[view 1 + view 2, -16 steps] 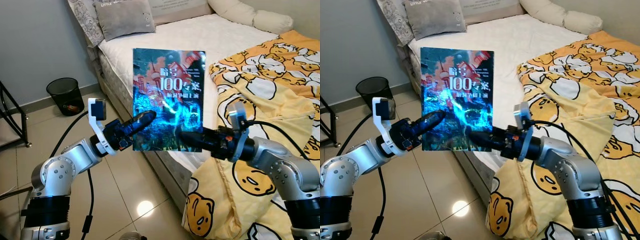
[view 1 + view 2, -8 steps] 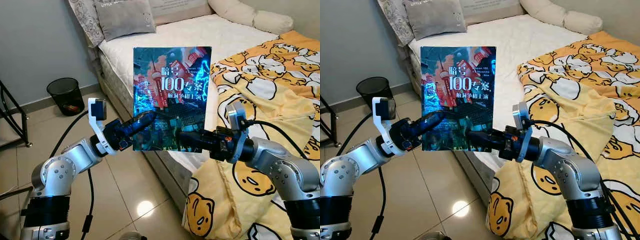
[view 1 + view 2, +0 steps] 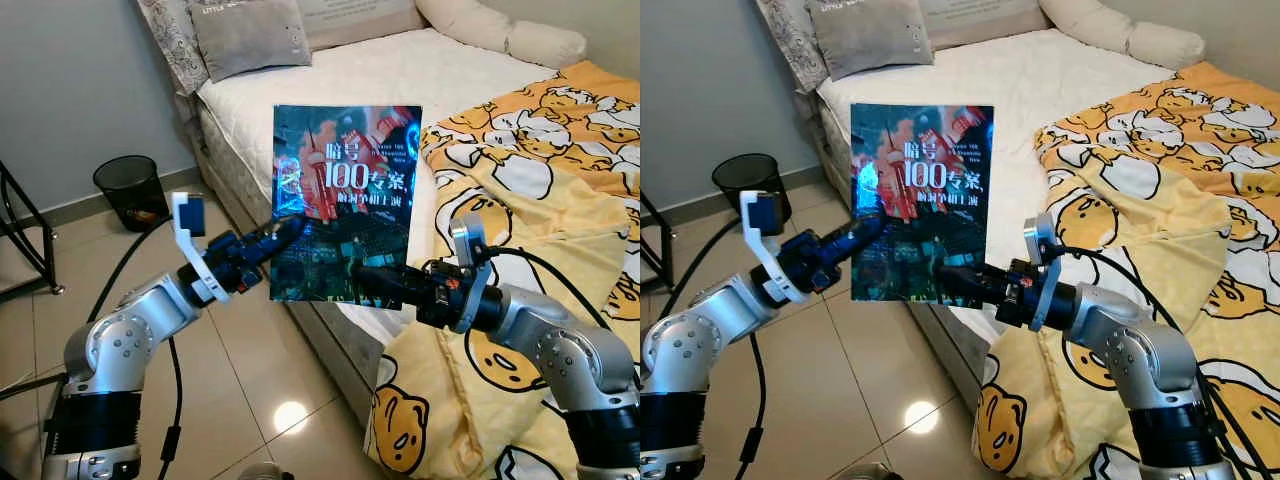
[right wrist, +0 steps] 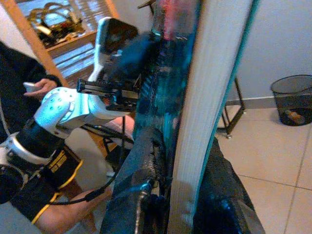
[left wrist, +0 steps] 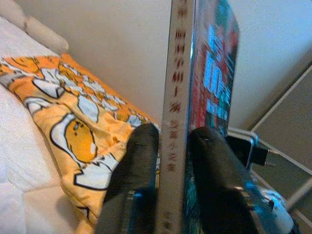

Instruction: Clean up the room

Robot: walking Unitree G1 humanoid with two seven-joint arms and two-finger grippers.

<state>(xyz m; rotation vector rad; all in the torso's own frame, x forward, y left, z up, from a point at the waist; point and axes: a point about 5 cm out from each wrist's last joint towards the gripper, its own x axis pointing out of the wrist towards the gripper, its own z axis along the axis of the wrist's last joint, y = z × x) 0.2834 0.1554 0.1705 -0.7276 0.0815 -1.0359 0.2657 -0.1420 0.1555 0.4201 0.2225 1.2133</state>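
- I count one book [image 3: 345, 200], a glossy rectangular paperback held upright at centre frame, cover toward the camera.
- My left gripper [image 3: 285, 232] is clenched on the book's lower left edge; the left wrist view shows one of the black fingers [image 5: 134, 180] on each side of the spine.
- My right gripper [image 3: 375, 283] clamps the book's lower right edge, page block between its fingers [image 4: 146, 161].
- One black mesh bin [image 3: 131, 190], round, stands at left on the glossy tiled floor [image 3: 240, 400].
- One bed [image 3: 380, 70], white quilted mattress, fills the upper centre.
- One yellow cartoon-print blanket [image 3: 540, 180] lies rumpled at right.
- One grey square cushion [image 3: 245, 35], upper left.
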